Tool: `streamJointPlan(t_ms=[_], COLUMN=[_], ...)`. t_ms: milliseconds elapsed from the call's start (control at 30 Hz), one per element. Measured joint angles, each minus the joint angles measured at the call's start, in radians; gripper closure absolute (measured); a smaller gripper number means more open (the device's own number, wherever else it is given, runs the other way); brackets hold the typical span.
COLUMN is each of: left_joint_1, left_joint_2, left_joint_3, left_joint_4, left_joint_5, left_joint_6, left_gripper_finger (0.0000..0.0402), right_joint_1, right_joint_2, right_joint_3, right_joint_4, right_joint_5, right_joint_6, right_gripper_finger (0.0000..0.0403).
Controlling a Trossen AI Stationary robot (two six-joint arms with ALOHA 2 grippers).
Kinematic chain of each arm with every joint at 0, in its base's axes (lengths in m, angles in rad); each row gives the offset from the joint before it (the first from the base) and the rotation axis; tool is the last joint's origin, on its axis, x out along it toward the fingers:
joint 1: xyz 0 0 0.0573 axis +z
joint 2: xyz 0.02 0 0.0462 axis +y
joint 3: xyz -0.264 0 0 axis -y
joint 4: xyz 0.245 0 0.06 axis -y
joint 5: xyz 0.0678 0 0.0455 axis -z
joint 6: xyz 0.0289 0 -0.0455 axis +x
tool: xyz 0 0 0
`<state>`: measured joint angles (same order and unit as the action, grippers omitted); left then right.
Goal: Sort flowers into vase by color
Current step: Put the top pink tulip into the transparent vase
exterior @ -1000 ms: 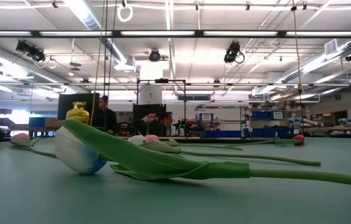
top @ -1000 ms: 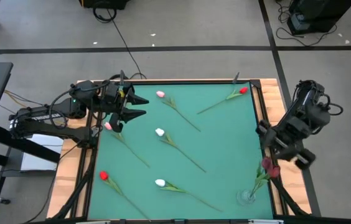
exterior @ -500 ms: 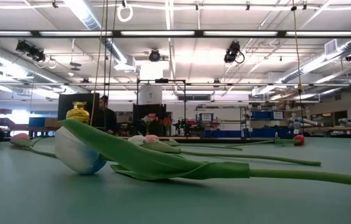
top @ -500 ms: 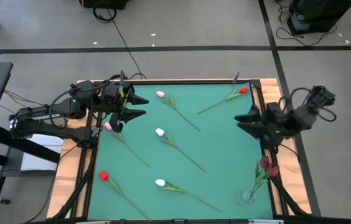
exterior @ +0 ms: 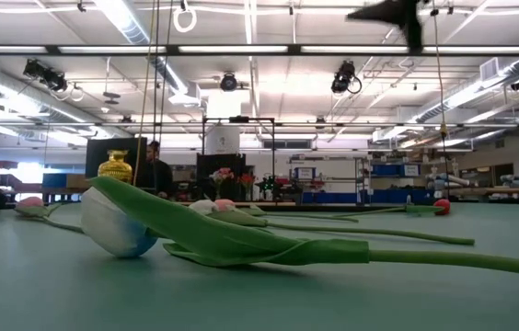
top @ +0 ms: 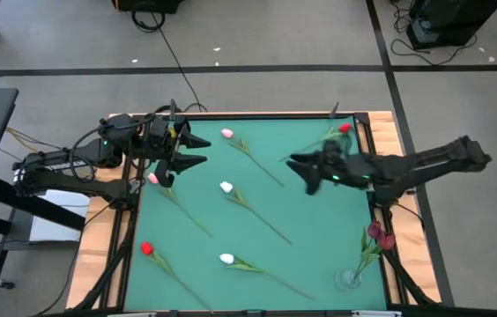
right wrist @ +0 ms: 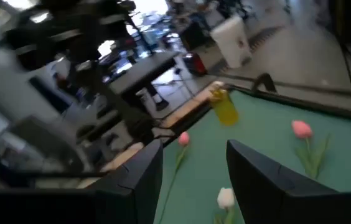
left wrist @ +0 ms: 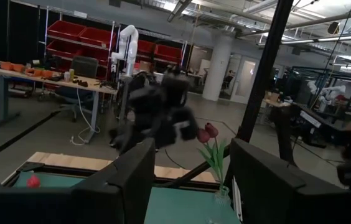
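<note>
Room: a large workshop with strip lights overhead, red bins on shelving, benches, and a person standing far back in the low view. Counter [top: 319,220]: green mat in a wooden frame, lying flat. Left arm: waiting at the counter's far left corner, its pincer [top: 197,150] released and holding nothing. Right arm: stretched out over the far right part of the mat, its pincer [top: 297,165] parted and empty, hanging above the mat near the red flower [top: 344,129] in the far right corner. Vase [top: 348,279]: clear glass, at the near right corner, holding two maroon flowers [top: 381,236]. A yellow vase [right wrist: 225,109] stood at the far left edge beside the left arm. Loose flowers, all lying flat and well apart: a pink one [top: 227,134] at the far side, a pink one [top: 153,179] just by the left pincer, a white one [top: 226,187] mid-mat, a white one [top: 226,259] at the near side, a red one [top: 146,249] near left. Step in hand, as judged: the reach for the next flower, the maroons being done. Next move called for a descent onto a thin stem and a firm close without scraping the mat.
</note>
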<state>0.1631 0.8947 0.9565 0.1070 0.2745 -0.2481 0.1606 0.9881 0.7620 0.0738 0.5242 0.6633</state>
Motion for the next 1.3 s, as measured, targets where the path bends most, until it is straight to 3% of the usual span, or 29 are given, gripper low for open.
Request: streamJointPlan(t_ms=[200,333,467,667,933,1200,1300], left_joint_1=[0.0,0.0,0.0,0.0,0.0,0.0,0.0], left_joint_2=[0.0,0.0,0.0,0.0,0.0,0.0,0.0], left_joint_3=[0.0,0.0,0.0,0.0,0.0,0.0,0.0], left_joint_4=[0.0,0.0,0.0,0.0,0.001,0.001,0.001], left_joint_5=[0.0,0.0,0.0,0.0,0.0,0.0,0.0], left_joint_6=[0.0,0.0,0.0,0.0,0.0,0.0,0.0], left_gripper_finger=[0.0186,0.0186,0.0186,0.0186,0.0186,0.0186,0.0186], right_joint_1=[-0.182,-0.277,-0.346,-0.416,-0.506,-0.604,-0.613], right_joint_2=[0.252,0.425,0.587,0.763,0.969,1.183,1.237], right_joint_3=[0.008,0.076,0.175,0.374,0.665,0.908,0.976], right_joint_4=[0.188,0.199,0.174,-0.082,-0.454,-0.706,-0.81], right_joint_5=[-0.151,-0.249,-0.365,-0.427,-0.475,-0.619,-0.628], right_joint_6=[0.121,0.163,0.104,0.03,-0.206,-0.228,-0.25], right_gripper_finger=[0.022,0.0235,0.0248,0.025,0.025,0.0252,0.0252])
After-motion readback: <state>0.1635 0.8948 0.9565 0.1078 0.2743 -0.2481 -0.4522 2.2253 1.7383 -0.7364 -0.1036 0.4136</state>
